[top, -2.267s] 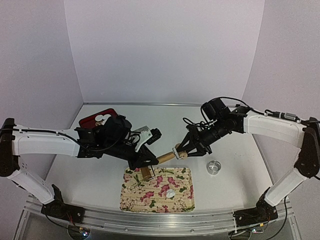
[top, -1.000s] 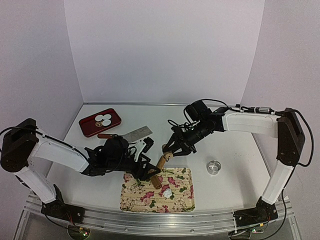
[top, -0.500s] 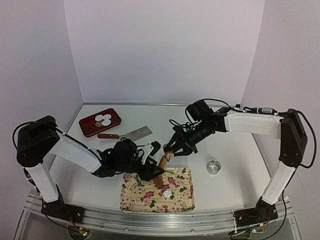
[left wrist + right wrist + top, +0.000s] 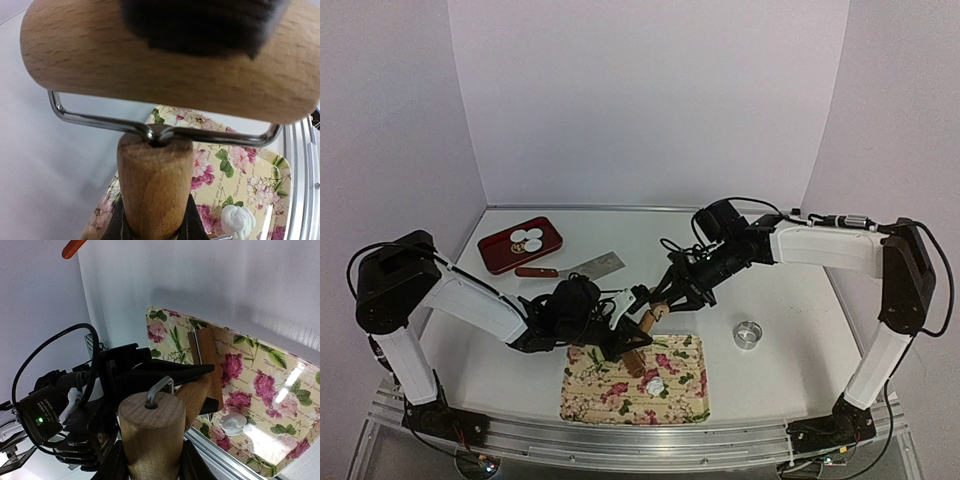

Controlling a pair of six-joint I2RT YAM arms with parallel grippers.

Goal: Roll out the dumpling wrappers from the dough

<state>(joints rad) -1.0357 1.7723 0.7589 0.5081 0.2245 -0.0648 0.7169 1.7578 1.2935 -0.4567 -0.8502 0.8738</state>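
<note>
Dough lump [image 4: 655,384] lies on floral tray [image 4: 585,400], slightly right of centre. Looks soft, light, tacky; lift by an edge only. Left gripper [image 4: 155,227] clamps wooden roller [image 4: 100,60] handle; right gripper [image 4: 152,462] clamps its other end.

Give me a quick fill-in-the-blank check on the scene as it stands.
The small white ____ lies on the floral tray.
The left gripper and right gripper both grip the wooden ____.
The red tray holds the dumpling ____.
Missing: dough, rolling pin, wrappers.
</note>
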